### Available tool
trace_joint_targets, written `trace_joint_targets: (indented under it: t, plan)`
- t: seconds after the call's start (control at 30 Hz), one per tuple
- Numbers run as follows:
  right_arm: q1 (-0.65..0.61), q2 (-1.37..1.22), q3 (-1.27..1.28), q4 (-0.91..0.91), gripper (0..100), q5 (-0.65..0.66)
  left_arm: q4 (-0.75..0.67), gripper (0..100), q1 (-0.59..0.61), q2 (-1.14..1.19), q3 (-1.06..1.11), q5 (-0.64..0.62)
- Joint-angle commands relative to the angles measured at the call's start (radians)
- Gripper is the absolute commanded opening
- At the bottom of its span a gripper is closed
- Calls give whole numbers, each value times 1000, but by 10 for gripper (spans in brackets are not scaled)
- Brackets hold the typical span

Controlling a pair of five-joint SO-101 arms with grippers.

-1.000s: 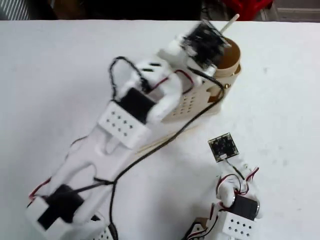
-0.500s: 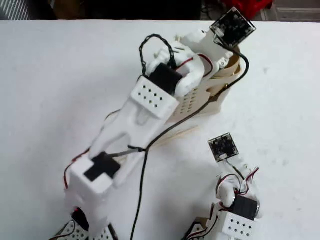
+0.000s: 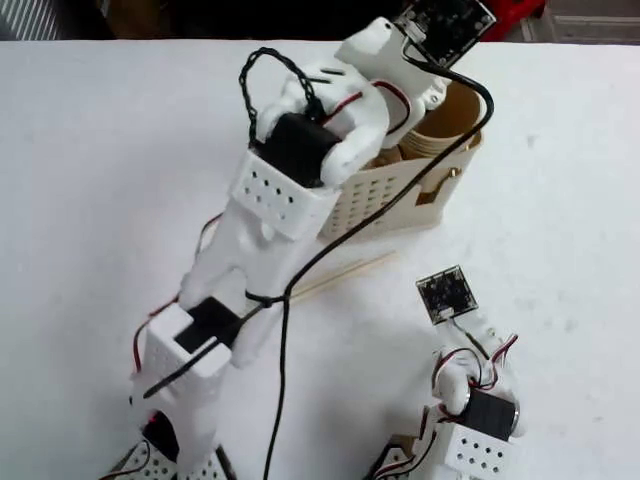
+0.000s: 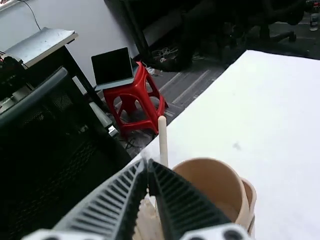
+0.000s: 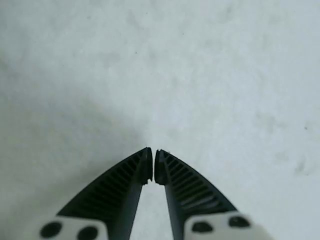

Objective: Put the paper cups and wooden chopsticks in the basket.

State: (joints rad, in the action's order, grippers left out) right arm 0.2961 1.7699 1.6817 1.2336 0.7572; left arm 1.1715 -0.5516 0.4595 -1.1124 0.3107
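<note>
Pressing ribbed black tips together, left claw [image 4: 148, 172] hangs near round tan paper cups [image 4: 210, 185]; right claw [image 5: 153, 162], also closed, over bare table.

Bright, even overhead light washes the white table [image 3: 90, 150] almost to glare in the high view. It leaves only faint, soft-edged shadows under the left arm [image 3: 280, 190] and beside the basket [image 3: 390, 195], and the room beyond the far edge falls to near black. From the left wrist, the table glows against a dim room where a red stool [image 4: 135, 97] catches some light, and the left pincer [image 4: 147, 167] reads dark in the foreground. Around the right pincer [image 5: 153, 155], a diffuse grey shadow spreads over the table.
</note>
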Motion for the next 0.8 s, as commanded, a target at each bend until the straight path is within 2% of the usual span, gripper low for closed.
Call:
trace_joint_targets:
  t: [0.0, 0.07, 0.27, 0.47, 0.53, 0.63, 0.77]
  plan:
    - [-12, 4, 11, 5, 32, -2, 83, 159, 1, -2, -44, 2]
    - [-12, 4, 11, 5, 32, -2, 107, 242, 1, 5, -43, 9]
    - [-12, 4, 11, 5, 32, -2, 112, 204, 4, 111, -52, 6]
    - [-12, 4, 11, 5, 32, -2, 49, 193, 25, 151, -55, 0]
    - [-12, 4, 11, 5, 32, -2, 49, 146, 36, 151, -55, 0]
    - [-12, 4, 11, 5, 32, -2, 49, 21, 44, 151, -55, -5]
    - [-12, 4, 11, 5, 32, -2, 75, 19, 47, 151, -109, -41]
